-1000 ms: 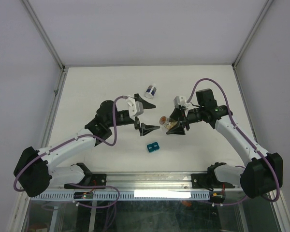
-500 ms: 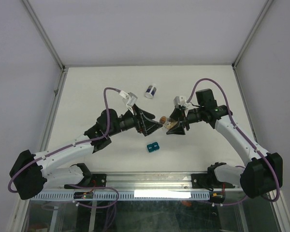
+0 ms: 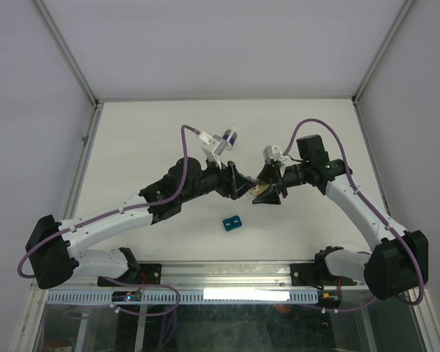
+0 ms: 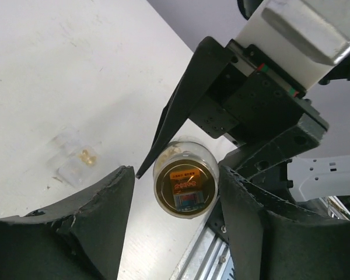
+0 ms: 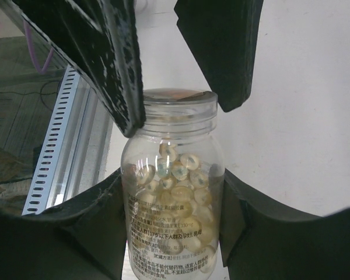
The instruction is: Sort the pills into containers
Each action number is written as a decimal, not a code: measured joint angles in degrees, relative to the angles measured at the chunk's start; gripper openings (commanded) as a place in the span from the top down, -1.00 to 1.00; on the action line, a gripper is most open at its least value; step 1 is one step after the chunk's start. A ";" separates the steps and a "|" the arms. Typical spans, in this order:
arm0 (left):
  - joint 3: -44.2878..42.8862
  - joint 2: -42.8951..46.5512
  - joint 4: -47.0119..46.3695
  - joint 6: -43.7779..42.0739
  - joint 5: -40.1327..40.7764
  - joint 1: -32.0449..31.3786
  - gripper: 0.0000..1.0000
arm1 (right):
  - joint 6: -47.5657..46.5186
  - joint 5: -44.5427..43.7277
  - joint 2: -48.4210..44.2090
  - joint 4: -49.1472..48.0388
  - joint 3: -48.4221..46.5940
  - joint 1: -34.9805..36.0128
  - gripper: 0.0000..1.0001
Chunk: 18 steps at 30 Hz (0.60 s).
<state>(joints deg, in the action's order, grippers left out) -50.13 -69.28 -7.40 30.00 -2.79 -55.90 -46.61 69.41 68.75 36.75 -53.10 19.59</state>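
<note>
Clear plastic bottle (image 5: 172, 216) is clenched in my right pincer (image 5: 172, 175), and my left pincer (image 4: 175, 175) is closing around its sealed mouth. On the white table (image 4: 46, 70) the two small containers (image 4: 70, 158) lie together, beside my left pincer, with orange pills (image 4: 87, 156) showing through the plastic.

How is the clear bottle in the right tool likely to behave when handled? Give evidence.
The bottle looks smooth and glossy, so it may slip in the right tool. Being round, it would probably roll if laid down. Mostly full of pills, it is likely fairly heavy for its size.
</note>
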 measured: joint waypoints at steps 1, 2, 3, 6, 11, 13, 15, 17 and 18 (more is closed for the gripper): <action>-0.31 -0.50 0.61 -0.13 0.00 0.00 -0.10 | -0.02 -0.02 0.00 0.00 0.00 0.00 1.00; -0.52 -0.87 1.01 -0.22 -0.02 0.00 -0.07 | 0.00 -0.02 0.00 0.00 0.00 0.00 1.00; -0.66 -1.14 1.22 -0.22 -0.13 0.00 -0.04 | -0.02 -0.22 0.00 0.00 0.00 0.00 1.00; -1.22 -1.36 1.70 -0.42 -0.48 0.00 0.13 | -0.02 -0.37 0.11 0.02 0.00 0.00 1.00; -1.66 -1.53 1.92 -1.07 -1.99 -0.02 0.59 | -0.04 -0.61 0.15 0.04 0.00 0.00 1.00; -1.79 -1.75 1.95 -1.36 -2.73 0.07 0.64 | -0.04 -0.70 0.15 0.11 0.00 0.00 1.00; -1.81 -1.88 1.81 -2.45 -3.69 0.15 0.65 | -0.15 -0.81 0.15 0.44 0.00 0.00 1.00; -1.81 -1.99 1.44 -4.26 -5.22 0.48 0.66 | -0.48 -0.83 0.15 0.74 0.00 0.00 1.00; -1.81 -2.01 1.27 -5.60 -6.29 0.61 0.65 | -0.61 -0.83 0.15 0.72 0.00 0.00 1.00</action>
<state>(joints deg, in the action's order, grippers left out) -51.94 -71.29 -6.13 24.40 -9.08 -55.29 -47.22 68.58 68.90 37.47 -53.10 19.59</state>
